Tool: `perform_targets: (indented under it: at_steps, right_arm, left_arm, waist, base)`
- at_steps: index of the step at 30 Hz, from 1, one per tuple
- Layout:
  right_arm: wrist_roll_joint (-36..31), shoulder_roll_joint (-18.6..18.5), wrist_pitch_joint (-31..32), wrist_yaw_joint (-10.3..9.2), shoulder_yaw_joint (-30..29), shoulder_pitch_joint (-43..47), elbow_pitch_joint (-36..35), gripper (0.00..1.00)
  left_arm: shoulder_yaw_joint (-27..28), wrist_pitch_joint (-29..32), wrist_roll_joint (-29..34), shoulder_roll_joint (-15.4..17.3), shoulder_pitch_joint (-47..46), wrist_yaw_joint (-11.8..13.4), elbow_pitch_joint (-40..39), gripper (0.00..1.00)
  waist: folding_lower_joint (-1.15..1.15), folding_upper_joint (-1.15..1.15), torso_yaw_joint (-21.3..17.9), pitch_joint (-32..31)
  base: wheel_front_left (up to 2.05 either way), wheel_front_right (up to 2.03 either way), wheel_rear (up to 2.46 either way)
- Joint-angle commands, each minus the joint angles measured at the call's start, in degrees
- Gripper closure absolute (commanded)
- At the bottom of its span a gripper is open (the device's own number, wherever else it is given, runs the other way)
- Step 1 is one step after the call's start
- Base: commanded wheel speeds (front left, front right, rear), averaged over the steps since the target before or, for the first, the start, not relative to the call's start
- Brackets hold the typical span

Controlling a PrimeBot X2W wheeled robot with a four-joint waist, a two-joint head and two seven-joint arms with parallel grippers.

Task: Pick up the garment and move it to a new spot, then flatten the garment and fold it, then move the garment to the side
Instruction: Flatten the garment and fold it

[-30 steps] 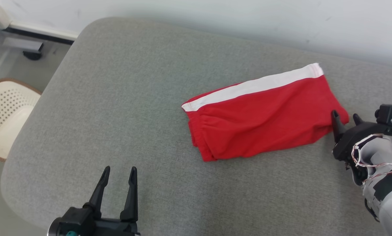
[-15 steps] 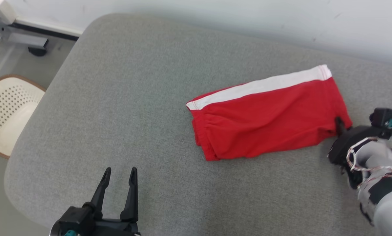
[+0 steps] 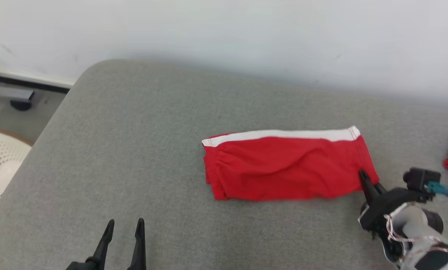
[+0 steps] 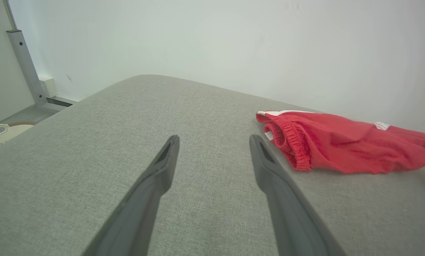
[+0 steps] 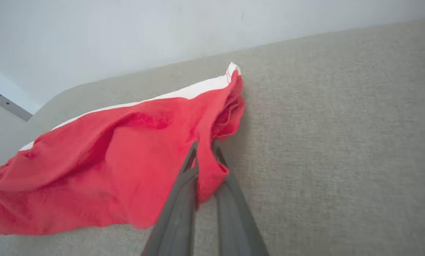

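On grey cushion (image 3: pixel 134 150), red garment (image 3: pixel 283 168) looks folded; right tool (image 3: pixel 362 174) clamped on its near-right corner, left tool (image 3: pixel 125 223) wide, idle near left. Remaining: move to side.

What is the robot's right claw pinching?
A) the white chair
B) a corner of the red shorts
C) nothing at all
B: the right gripper is shut on a corner of the red shorts, with the cloth bunched up where it grips.
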Motion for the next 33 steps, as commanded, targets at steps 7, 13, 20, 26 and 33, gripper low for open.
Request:
perform_targets:
  at_steps: [7, 13, 20, 26, 33]
  right_arm:
    - [3.7, -2.8, -0.5, -0.10, -3.6, 11.4, -9.1, 1.00]
    - [3.9, -2.7, -0.5, -0.10, -8.4, 19.7, -14.4, 1.00]
    - [0.6, -1.4, -0.5, -0.10, -11.5, 23.6, -14.9, 0.27]
    - [-2.2, -3.2, -0.5, -0.10, -15.3, 22.1, -15.7, 0.00]
    - [-6.3, -2.2, 2.4, -0.10, -17.2, 17.6, -13.0, 0.00]
  left_arm:
    - [0.1, -0.1, 0.2, 0.3, 2.2, 0.0, -0.4, 0.00]
    - [-0.4, -0.1, 0.0, 0.4, 1.9, 0.0, -0.1, 0.00]
    - [-0.1, -0.1, -0.1, 0.6, 2.6, 0.0, -0.2, 0.00]
    - [0.0, -0.1, -0.3, 0.7, 2.4, 0.0, -0.3, 0.00]
    - [0.1, -0.1, 1.3, 0.7, 2.8, 0.0, -0.4, 0.00]
  waist:
    - [0.00, 0.00, -4.9, -3.3]
    - [0.00, 0.00, -5.6, -3.4]
    - [0.00, 0.00, -6.6, -3.1]
    - [0.00, 0.00, -6.5, -3.4]
    - [0.00, 0.00, -6.6, -3.7]
  base:
    - [0.00, 0.00, 0.00]
    - [0.00, 0.00, 0.00]
    - [0.00, 0.00, 0.00]
    - [0.00, 0.00, 0.00]
    - [0.00, 0.00, 0.00]
